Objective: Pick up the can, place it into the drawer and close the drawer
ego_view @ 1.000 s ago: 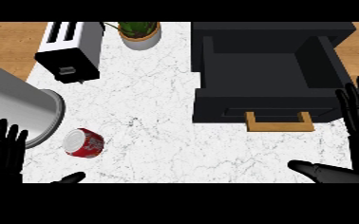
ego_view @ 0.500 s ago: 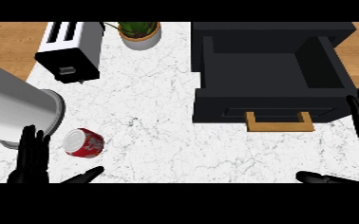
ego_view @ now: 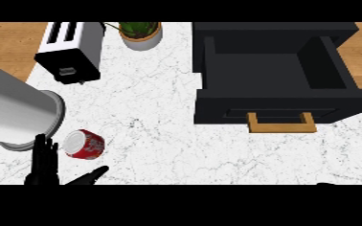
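White marble counter [ego_view: 155, 105] seen from above, with wood showing at both sides. A red can [ego_view: 84, 144] stands upright near the lower left, just beside a large steel pot [ego_view: 25, 110]. The left hand [ego_view: 42, 168] is just left of the can, fingers straight, thumb spread wide, holding nothing. Only a dark sliver of the right hand [ego_view: 329, 184] shows at the lower right edge; its pose cannot be told. An open black drawer [ego_view: 268, 106] with a wooden handle [ego_view: 280, 123] stands well apart, at right. A good grasp would probably take the can's middle between fingers and thumb, clear of the pot. The can's pale markings cannot be read. Nothing legible shows on the toaster [ego_view: 69, 50] or plant pot [ego_view: 140, 31].
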Robot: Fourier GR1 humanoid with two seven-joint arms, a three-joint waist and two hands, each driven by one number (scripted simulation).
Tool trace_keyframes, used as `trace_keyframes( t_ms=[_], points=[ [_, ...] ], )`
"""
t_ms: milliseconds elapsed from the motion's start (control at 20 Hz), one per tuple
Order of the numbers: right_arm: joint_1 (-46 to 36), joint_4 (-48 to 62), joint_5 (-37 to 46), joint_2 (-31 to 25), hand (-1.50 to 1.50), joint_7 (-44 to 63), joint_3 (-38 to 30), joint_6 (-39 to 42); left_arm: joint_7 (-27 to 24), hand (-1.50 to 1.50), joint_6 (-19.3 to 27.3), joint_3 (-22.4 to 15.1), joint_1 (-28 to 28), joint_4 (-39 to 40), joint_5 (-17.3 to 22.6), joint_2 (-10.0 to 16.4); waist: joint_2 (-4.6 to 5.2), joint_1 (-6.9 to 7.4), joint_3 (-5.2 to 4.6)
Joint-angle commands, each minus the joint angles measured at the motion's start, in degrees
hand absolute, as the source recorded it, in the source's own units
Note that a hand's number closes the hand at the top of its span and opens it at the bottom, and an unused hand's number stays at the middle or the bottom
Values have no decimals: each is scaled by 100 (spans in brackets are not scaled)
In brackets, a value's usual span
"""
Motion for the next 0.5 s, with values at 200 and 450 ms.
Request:
trace_keyframes(
  t_ms=[200, 450],
  points=[
    [286, -387, -87, 165, -150, -26, -72, 174, -896, -150, -204, 420, -534, 1601, 287, -19, -1, -15, -1],
    [-310, -92, 135, 10, -150, 317, -190, -29, -1226, -150, -204, 589, -945, 2302, 369, -37, 3, 4, 0]
  ],
)
